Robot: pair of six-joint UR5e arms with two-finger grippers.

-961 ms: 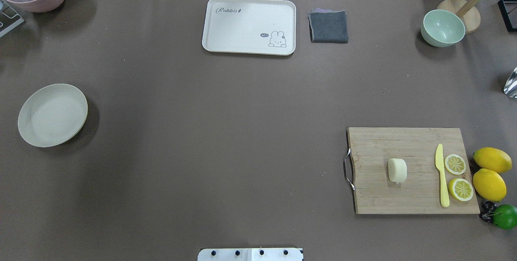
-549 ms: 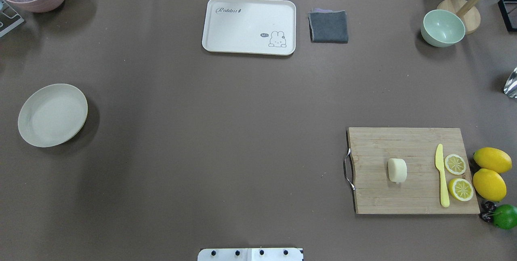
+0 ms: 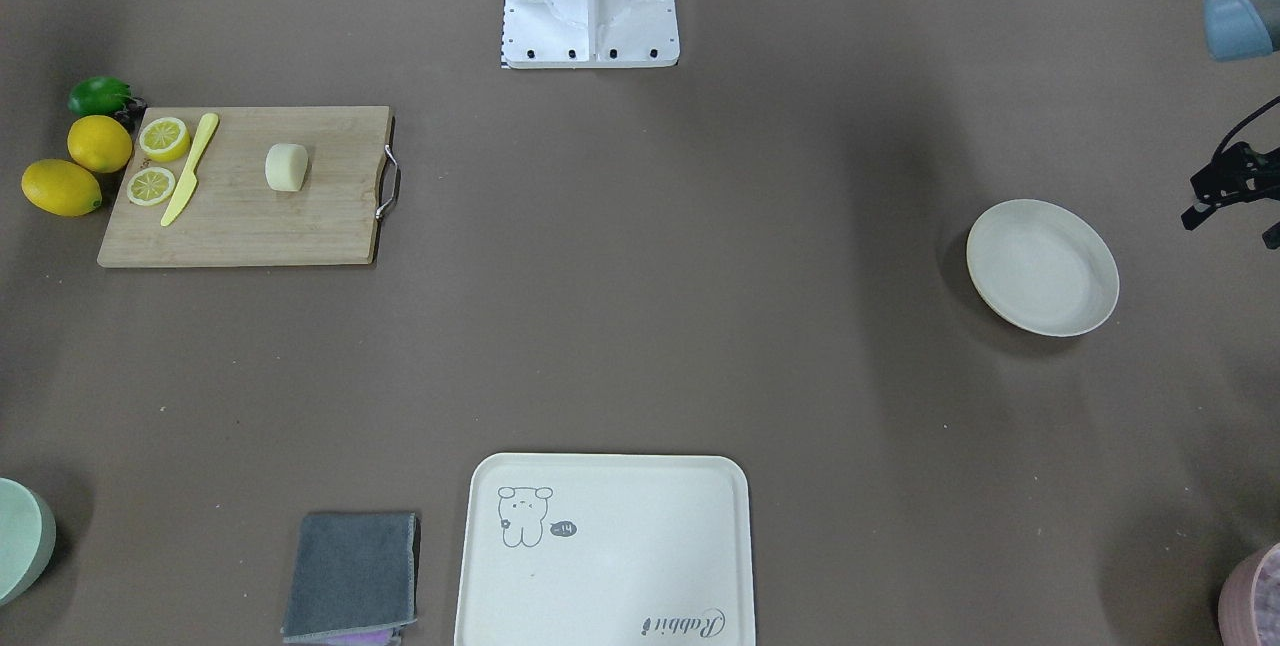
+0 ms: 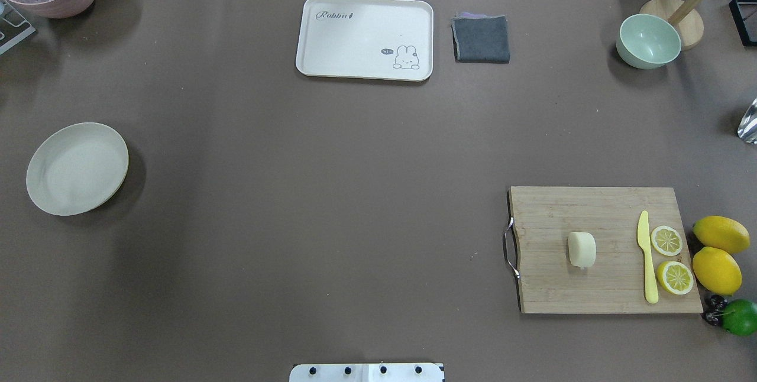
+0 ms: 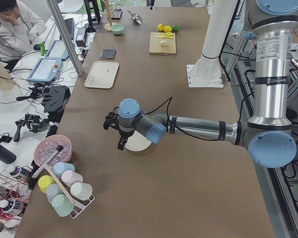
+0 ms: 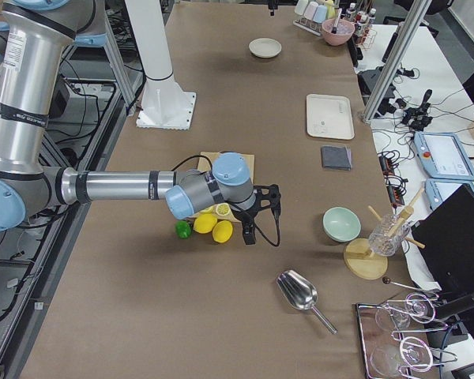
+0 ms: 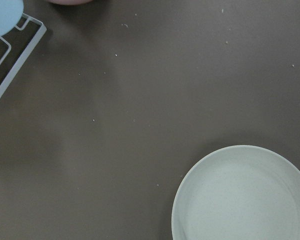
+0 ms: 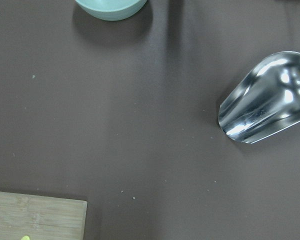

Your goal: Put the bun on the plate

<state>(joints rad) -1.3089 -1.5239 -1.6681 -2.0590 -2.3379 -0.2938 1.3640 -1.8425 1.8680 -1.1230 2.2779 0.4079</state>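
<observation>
The left gripper point(image 5: 116, 134) is hanging over the left end of the worktop point(image 4: 325, 193), just beside the plate point(image 4: 77, 168); it is standing wide open; its wrist camera is looking down on part of the plate and the brown cover. The right gripper point(image 6: 257, 215) is hovering at the right end, near the lemons point(image 4: 716, 270); it is likewise wide open; its wrist camera is taking in a metal scoop point(image 8: 267, 97), the edge of a pale green bowl point(image 4: 648, 41) and a corner of the cutting board point(image 4: 591, 216). The bun point(image 4: 581, 249) is lying on the middle of that board, touched by neither gripper and well apart from the plate across the worktop; a yellow knife point(image 4: 647, 258) and two lemon slices point(image 4: 666, 240) are lying to its right on the board; a lime point(image 4: 740, 316) is sitting just beside the lemons. At the far edge a cream tray point(image 4: 364, 38) is lying beside a folded grey cloth point(image 4: 481, 39).
</observation>
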